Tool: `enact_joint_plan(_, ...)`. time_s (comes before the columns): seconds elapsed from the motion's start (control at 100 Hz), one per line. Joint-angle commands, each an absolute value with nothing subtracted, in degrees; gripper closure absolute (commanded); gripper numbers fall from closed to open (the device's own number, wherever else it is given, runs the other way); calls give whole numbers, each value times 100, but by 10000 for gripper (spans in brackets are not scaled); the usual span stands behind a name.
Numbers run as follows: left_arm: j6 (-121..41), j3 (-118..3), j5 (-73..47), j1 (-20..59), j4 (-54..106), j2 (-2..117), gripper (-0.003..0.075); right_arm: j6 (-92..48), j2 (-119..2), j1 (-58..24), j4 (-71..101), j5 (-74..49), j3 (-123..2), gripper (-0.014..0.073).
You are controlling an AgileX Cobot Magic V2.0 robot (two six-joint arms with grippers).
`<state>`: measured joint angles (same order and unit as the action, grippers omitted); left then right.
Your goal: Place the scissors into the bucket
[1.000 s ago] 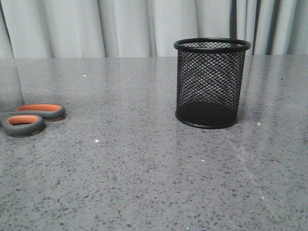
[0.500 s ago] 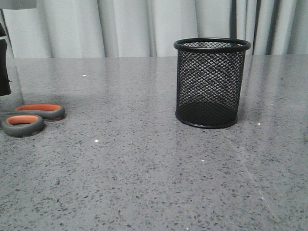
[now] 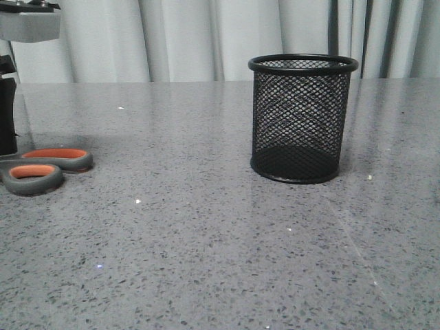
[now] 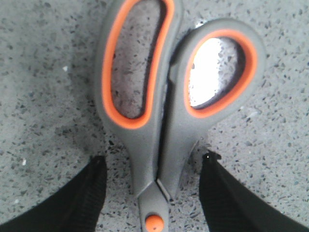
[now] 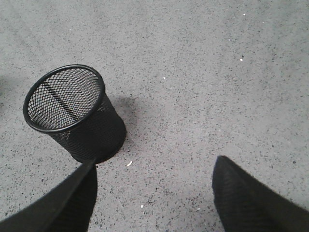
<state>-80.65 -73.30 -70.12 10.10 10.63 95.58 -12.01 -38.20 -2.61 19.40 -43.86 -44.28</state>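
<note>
The left gripper is hovering low over the scissors with its jaws spread wide, one black finger sitting on each side of the shank where the handles are narrowing toward the orange pivot dot. Neither finger is touching the scissors. The two grey handle loops, lined in orange, are lying flat on the speckled grey surface, pressed together along their inner edges; the blades are lying out of view. In the front view the scissors are resting at the far left edge, just beside the dark body of the left arm that is coming down there.

The right gripper is hanging above the surface with its jaws parted too, gripping nothing. The bucket is standing upright near its one finger, apart from it. In the front view the bucket is standing right of centre, well apart from the scissors, with pale curtains hanging behind.
</note>
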Motion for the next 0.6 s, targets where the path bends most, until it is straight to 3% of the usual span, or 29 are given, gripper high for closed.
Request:
enact_joint_plan(0.0, -8069, -7498, -7319, 1044, 1152, 9375, 328, -1258, -3859, -267, 1980, -4041, -4635, 137)
enact_joint_plan(0.59, -8117, -7498, -7319, 1044, 1235, 9546, 328, -1258, -3859, -267, 1980, -4053, -4635, 137)
